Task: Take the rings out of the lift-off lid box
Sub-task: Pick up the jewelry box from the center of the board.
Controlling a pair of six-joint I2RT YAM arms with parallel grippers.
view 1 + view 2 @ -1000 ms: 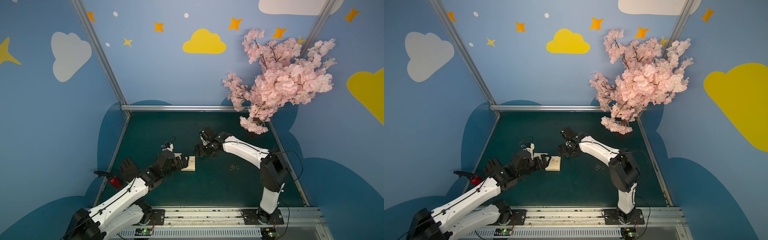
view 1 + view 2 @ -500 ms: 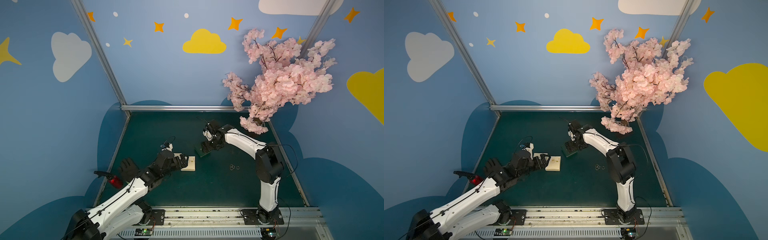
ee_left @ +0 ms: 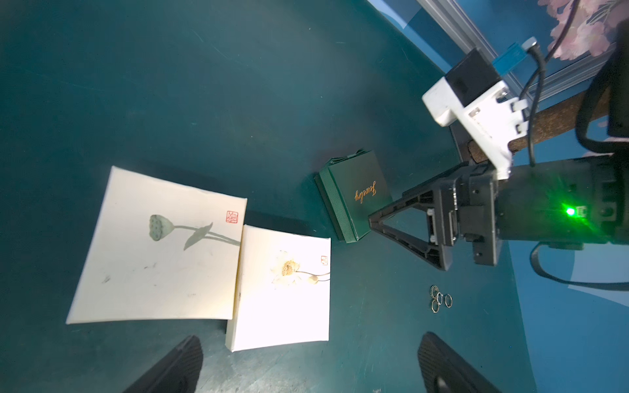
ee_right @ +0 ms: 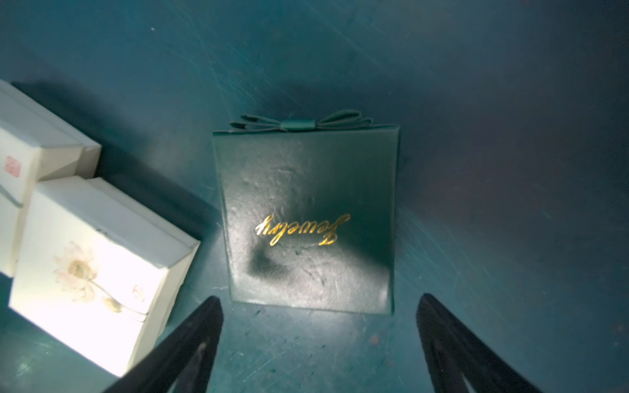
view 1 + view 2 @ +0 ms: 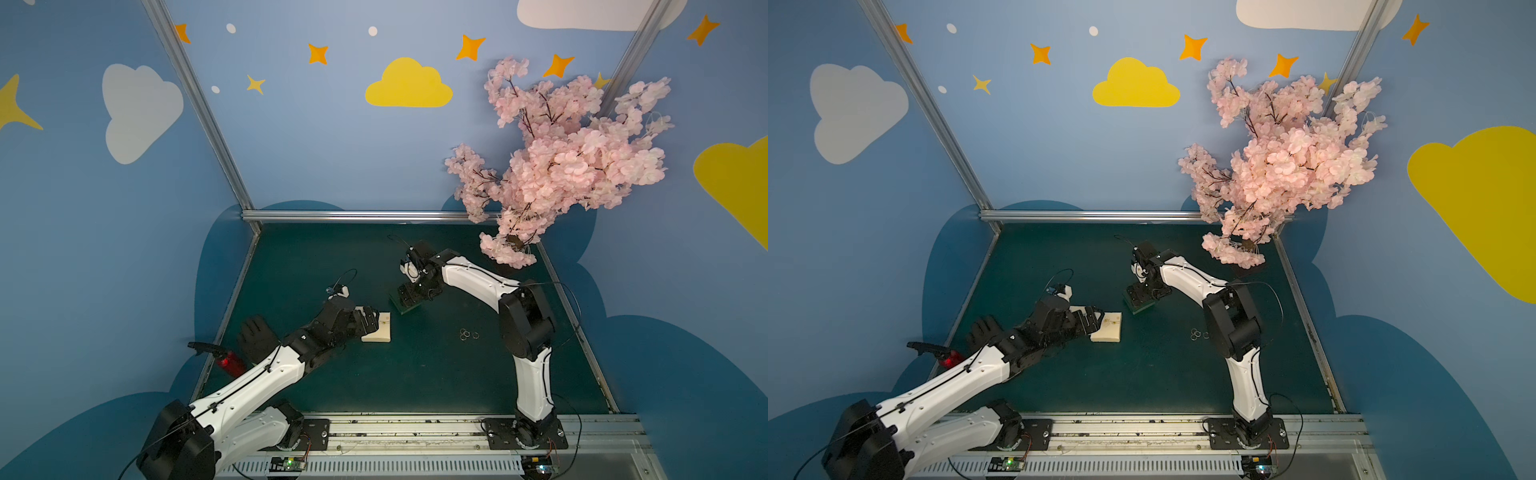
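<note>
The dark green table (image 5: 415, 382) carries everything, with a pink blossom tree (image 5: 573, 166) at its far right corner. The left arm (image 5: 257, 382) reaches in low. Its jaws are spread wide and empty above two white boxes that touch at one edge. The right arm (image 5: 478, 278) bends down over a green box (image 5: 405, 305), its jaws also spread and gripping nothing, poised above the box's near edge.

The larger white box (image 3: 153, 248) shows a printed lotus pod and a red seal. The smaller white box (image 3: 282, 289) bears a pale dried flower and a tiny red seal. Neither seal is legible. The green box has a bow on one side and gold script reading "Jewelry" on its lid.

The rings (image 3: 439, 299), four in a tight cluster, lie on bare table to the right of the smaller white box. They are apart from the right jaws and between neither pair.
</note>
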